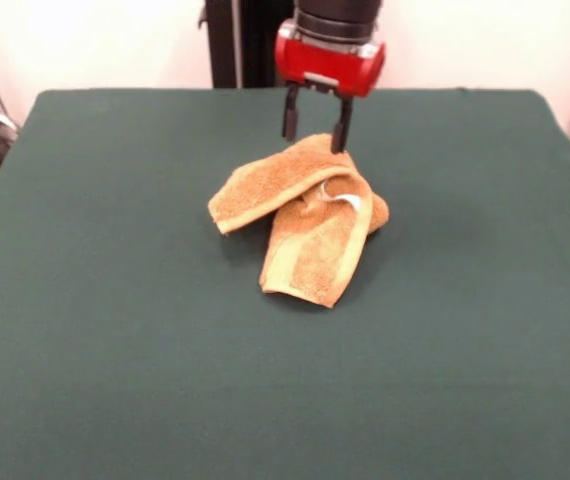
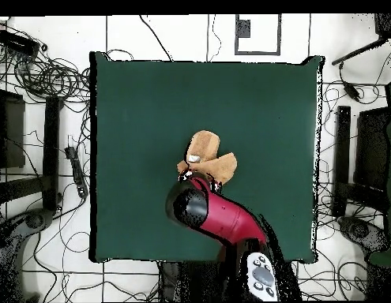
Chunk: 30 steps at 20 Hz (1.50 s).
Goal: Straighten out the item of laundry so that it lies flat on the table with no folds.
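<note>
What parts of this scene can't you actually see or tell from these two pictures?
- Far edge of the towel: in the overhead view, the arm covers it.
- The hand: hidden under the arm in the overhead view. In the front view its fingers stand apart at the towel's top, but whether they touch cloth cannot be told.
- The white tag: too small to read.
- Towel's underside and inner folds: hidden by its own layers.

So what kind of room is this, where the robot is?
Probably a robot lab: a red arm works at a table under plain green cloth holding only a crumpled towel, and cables sprawl across the floor around it.
</note>
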Each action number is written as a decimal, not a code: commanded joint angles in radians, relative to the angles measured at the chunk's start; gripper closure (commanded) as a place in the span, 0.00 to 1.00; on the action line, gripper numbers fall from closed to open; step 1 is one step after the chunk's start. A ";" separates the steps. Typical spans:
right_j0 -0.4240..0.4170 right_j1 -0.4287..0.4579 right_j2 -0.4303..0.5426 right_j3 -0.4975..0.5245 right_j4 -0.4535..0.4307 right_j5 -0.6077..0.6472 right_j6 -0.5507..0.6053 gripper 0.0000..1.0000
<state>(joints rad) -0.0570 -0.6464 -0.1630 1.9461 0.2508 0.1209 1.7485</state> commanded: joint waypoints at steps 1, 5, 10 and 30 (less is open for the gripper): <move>0.051 0.028 0.058 -0.096 0.078 0.120 0.222 0.00; 0.054 0.057 0.050 -0.132 0.084 0.128 0.212 0.00; 0.061 0.088 0.022 -0.210 0.081 0.200 0.196 0.00; 0.129 0.098 -0.026 -0.064 0.076 0.087 0.280 0.00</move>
<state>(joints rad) 0.0326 -0.5682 -0.2053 1.8021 0.2747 0.2096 1.7485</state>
